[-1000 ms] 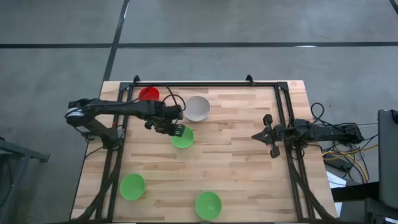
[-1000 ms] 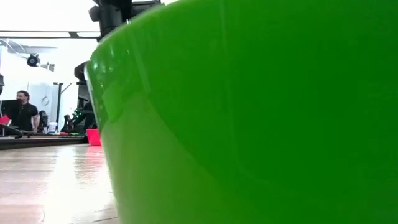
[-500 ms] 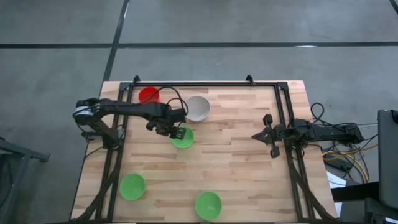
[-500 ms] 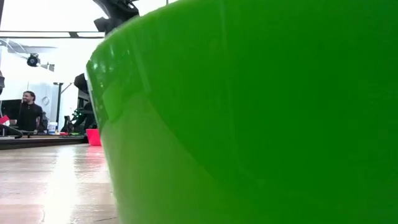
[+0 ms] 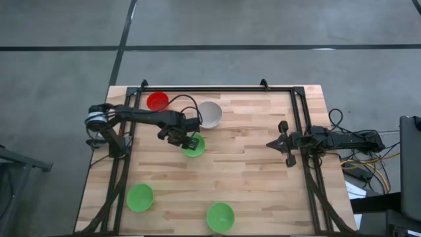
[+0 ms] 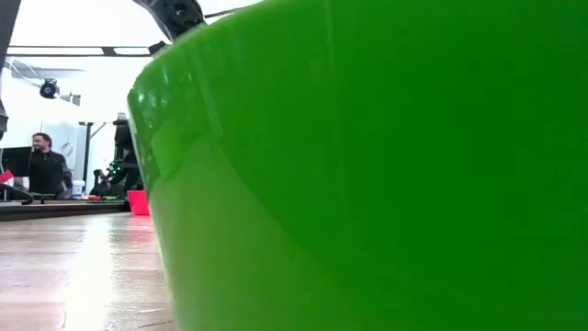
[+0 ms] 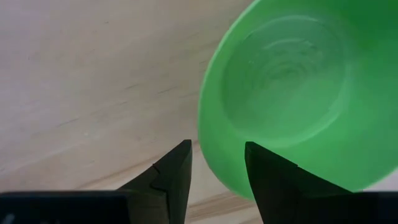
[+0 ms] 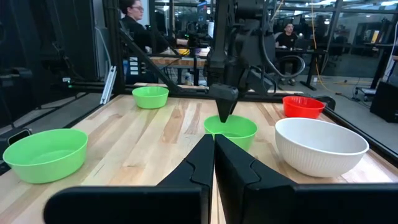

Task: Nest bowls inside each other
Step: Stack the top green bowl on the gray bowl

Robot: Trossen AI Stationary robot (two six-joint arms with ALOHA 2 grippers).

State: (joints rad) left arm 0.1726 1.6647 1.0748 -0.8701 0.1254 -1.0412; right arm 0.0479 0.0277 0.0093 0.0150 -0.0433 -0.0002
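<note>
A green bowl [image 5: 195, 146] stands upright on its base at mid-table, just in front of the white bowl [image 5: 210, 114]. The red bowl [image 5: 157, 101] is at the far left. Two more green bowls [image 5: 140, 197] [image 5: 220, 216] stand near the front edge. My left gripper [image 7: 217, 177] is open and points down over the middle green bowl's left rim [image 7: 208, 158]. One finger is outside the wall and the other is over the hollow. No touch shows. My right gripper [image 8: 213, 152] is shut and level at the right edge, holding nothing.
A black frame rail [image 5: 217, 89] runs along the table's far and side edges. Bare wood [image 5: 256, 178] lies between the middle bowl and the right arm. In the low view the front green bowl [image 6: 367, 184] blocks most of the picture. People [image 6: 41, 165] stand beyond the table.
My left gripper has come down toward the middle green bowl's left rim and shifted slightly toward the table's near right. It has stayed open and pointing down. The bowls have not moved.
</note>
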